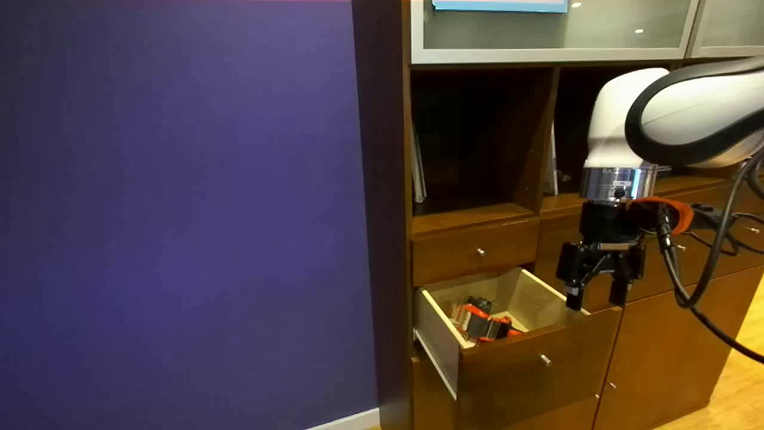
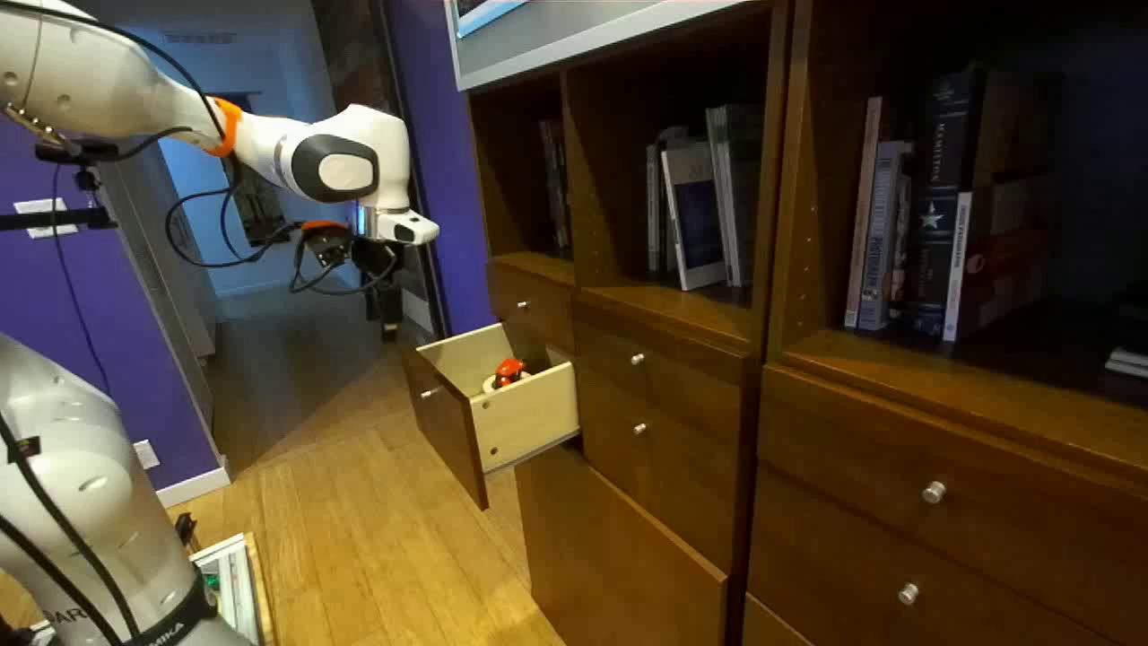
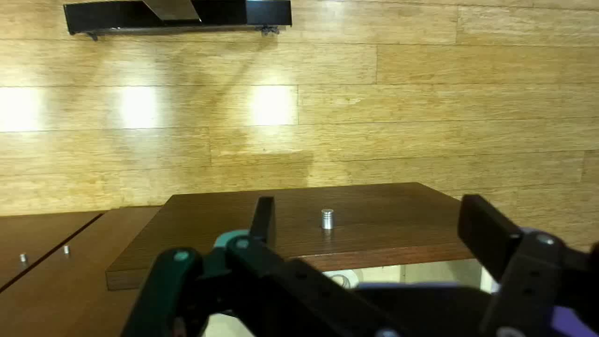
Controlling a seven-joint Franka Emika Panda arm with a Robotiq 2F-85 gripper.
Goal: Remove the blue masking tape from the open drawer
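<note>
Wrist view: gripper (image 3: 372, 225) fingers wide apart, nothing between them. What's likely the blue masking tape (image 3: 351, 276) shows as a pale ring inside the drawer (image 3: 398, 257); can't confirm blue. In an exterior view, orange and dark clutter (image 1: 477, 327), can't pick out the roll. In an exterior view, pale curve (image 2: 490, 384) by a red item (image 2: 509, 369), maybe same roll. Should be light, firm, tough, slightly tacky; pinch across outer rim.
</note>
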